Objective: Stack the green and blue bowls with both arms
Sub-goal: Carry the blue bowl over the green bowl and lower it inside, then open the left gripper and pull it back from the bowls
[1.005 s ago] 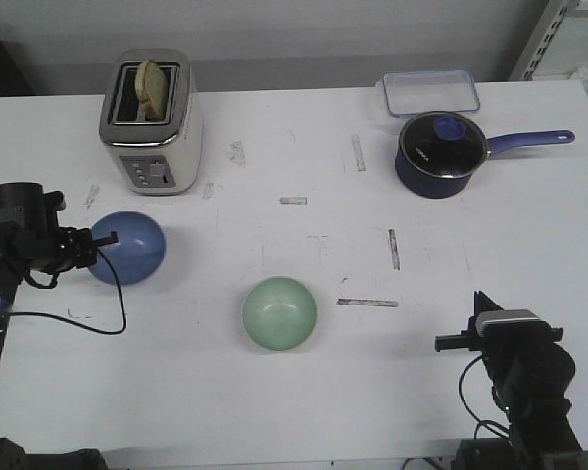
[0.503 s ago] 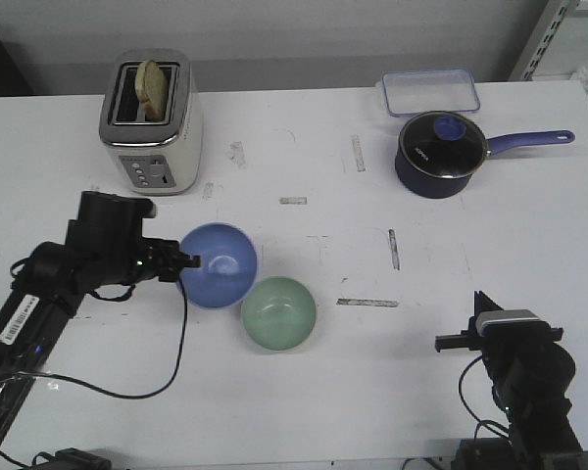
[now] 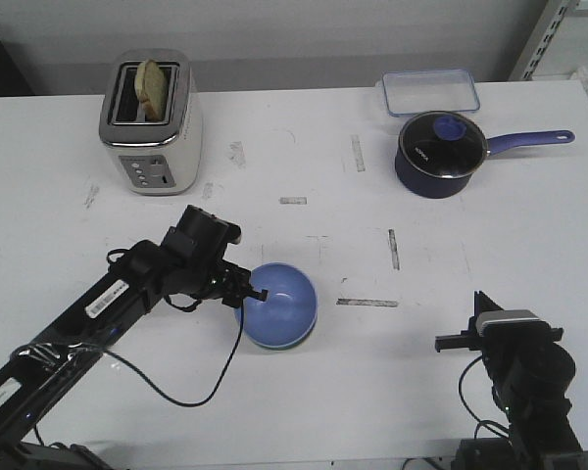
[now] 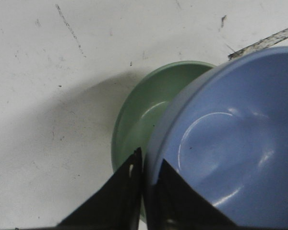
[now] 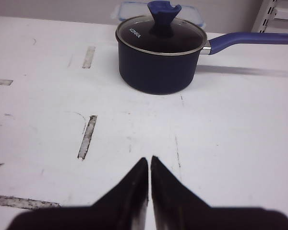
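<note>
The blue bowl (image 3: 278, 305), pinched at its rim by the left gripper (image 4: 143, 168), should be centred over the green bowl (image 4: 145, 107) before release, while the right gripper (image 5: 149, 164) rests closed and empty.

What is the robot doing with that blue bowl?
The left arm's end effector is pinching the rim of the glossy light blue bowl and holding it right over the pale mint green bowl, which sits on the white table. From the front the blue bowl hides the green one. Whether it has settled inside yet is hard to tell. The right arm's end effector is shut and empty, off to the side, pointing toward the dark navy saucepan.
</note>
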